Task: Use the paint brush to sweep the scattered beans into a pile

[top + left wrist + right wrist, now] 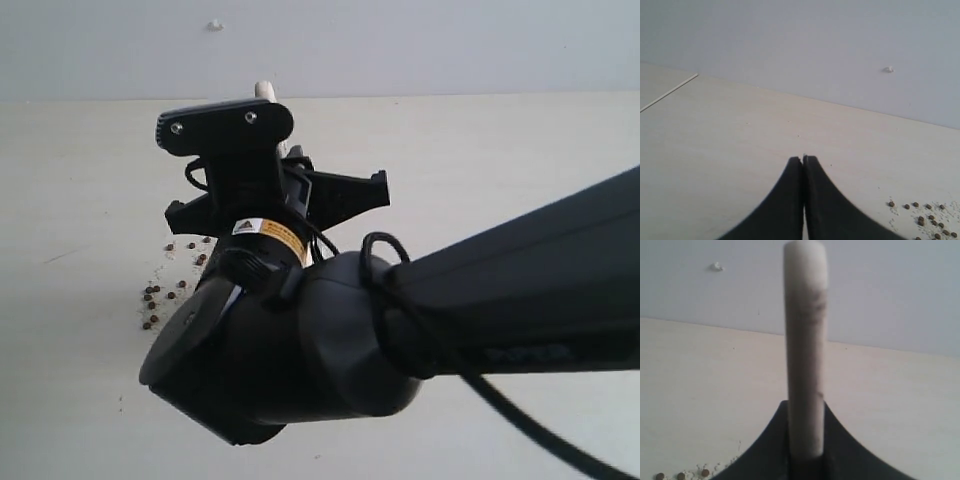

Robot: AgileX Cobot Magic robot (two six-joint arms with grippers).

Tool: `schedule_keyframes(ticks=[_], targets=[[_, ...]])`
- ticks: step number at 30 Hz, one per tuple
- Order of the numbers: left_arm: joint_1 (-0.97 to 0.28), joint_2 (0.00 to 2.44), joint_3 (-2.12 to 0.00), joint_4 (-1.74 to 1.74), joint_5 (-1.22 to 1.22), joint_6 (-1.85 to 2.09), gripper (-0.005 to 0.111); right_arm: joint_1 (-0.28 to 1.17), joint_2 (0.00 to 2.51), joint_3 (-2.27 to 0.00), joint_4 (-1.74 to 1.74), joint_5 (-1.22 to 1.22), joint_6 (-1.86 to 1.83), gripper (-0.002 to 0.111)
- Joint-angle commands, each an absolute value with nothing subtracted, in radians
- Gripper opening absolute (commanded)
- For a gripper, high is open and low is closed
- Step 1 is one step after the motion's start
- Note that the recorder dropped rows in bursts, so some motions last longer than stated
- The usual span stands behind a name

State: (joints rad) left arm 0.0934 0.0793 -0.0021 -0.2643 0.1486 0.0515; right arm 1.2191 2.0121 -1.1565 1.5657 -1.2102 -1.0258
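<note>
Right gripper [805,410] clamps the paint brush [805,330] edge-on, held high above the table; light, with soft bristles that should flex, it is likely best held by its stiff handle.

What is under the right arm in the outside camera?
Scattered beans show on the table just left of the right arm, which covers the rest. Whether more beans lie beneath it cannot be seen.
</note>
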Motion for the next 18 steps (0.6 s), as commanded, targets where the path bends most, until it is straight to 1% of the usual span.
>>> schedule_keyframes(ticks=[1,6,11,13,18], targets=[[0.095,0.076,0.000,-0.273,0.145,0.051,0.000,1.219,1.946,-1.153,1.526,-1.221,-1.183,0.000],[0.095,0.076,0.000,-0.273,0.145,0.051,0.000,1.156,1.937,-1.064,1.420,-1.221,-1.223,0.000],[0.095,0.076,0.000,-0.273,0.145,0.051,0.000,1.056,2.004,-0.963,1.330,-1.221,-1.045,0.000],[0.095,0.076,0.000,-0.273,0.145,0.051,0.000,1.026,2.039,-0.954,1.288,-1.221,-0.987,0.000],[0.095,0.076,0.000,-0.273,0.145,0.051,0.000,1.004,2.077,-0.977,1.172,-1.099,-0.902,0.000]])
